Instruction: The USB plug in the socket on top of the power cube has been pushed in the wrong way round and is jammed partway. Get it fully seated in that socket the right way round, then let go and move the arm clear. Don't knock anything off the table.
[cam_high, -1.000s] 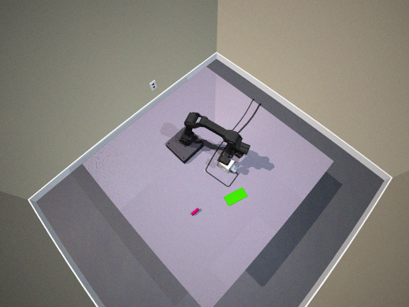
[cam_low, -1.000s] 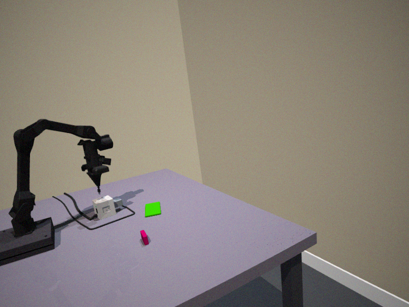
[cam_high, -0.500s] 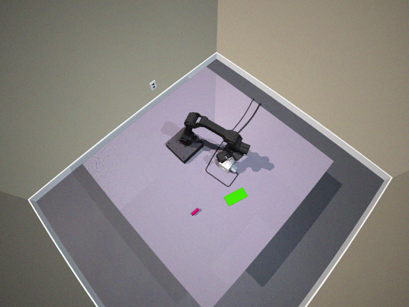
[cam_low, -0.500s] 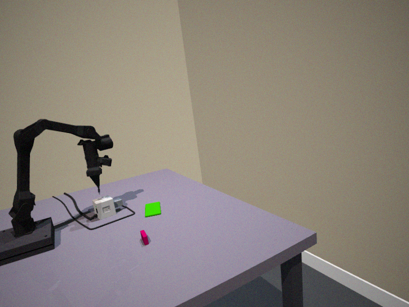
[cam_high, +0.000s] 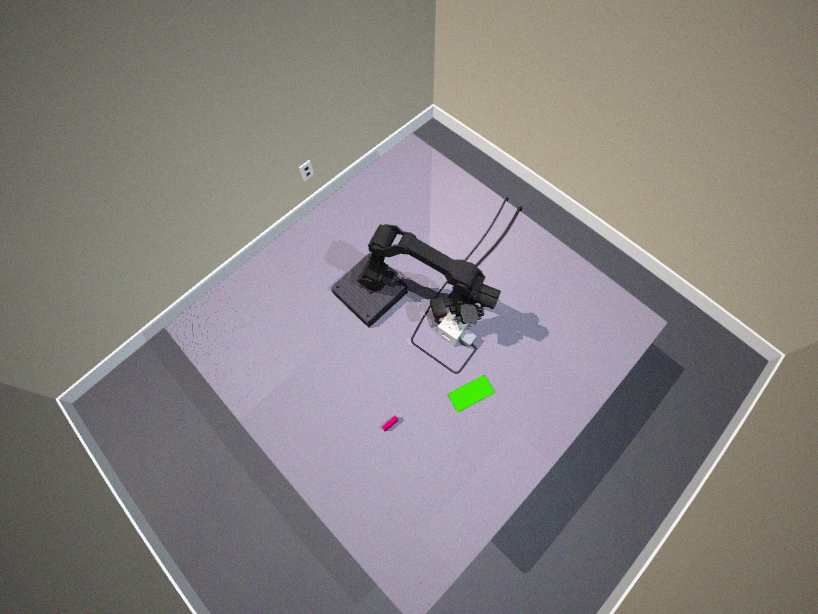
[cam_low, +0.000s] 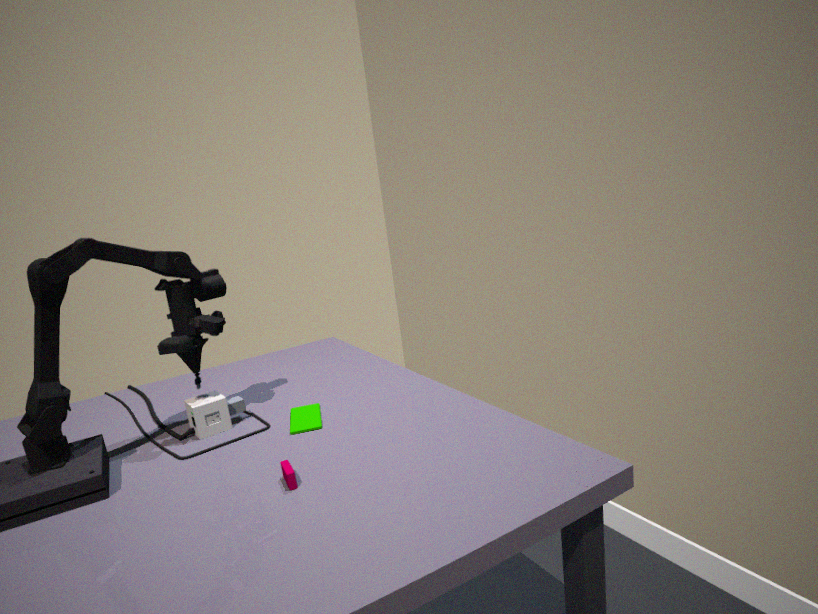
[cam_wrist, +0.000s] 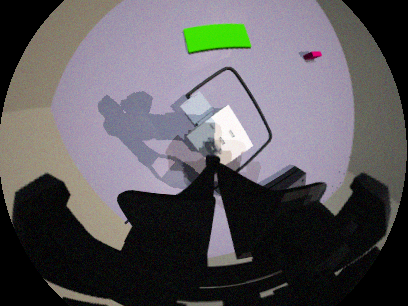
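My gripper points down, shut on the small dark USB plug. In the exterior view the plug's lighter tip hangs a little above the white power cube, with a small gap between them. The cube stands upright. Its top shows small slots in the wrist view, partly covered by shadow and by the fingertips. Which slot the plug is over, and which way round the plug faces, I cannot tell. In the top view the arm hides the fingertips and plug.
A grey-blue block sits at the cube's side, with a black cable looping around. A green slab and a pink bar lie farther off.
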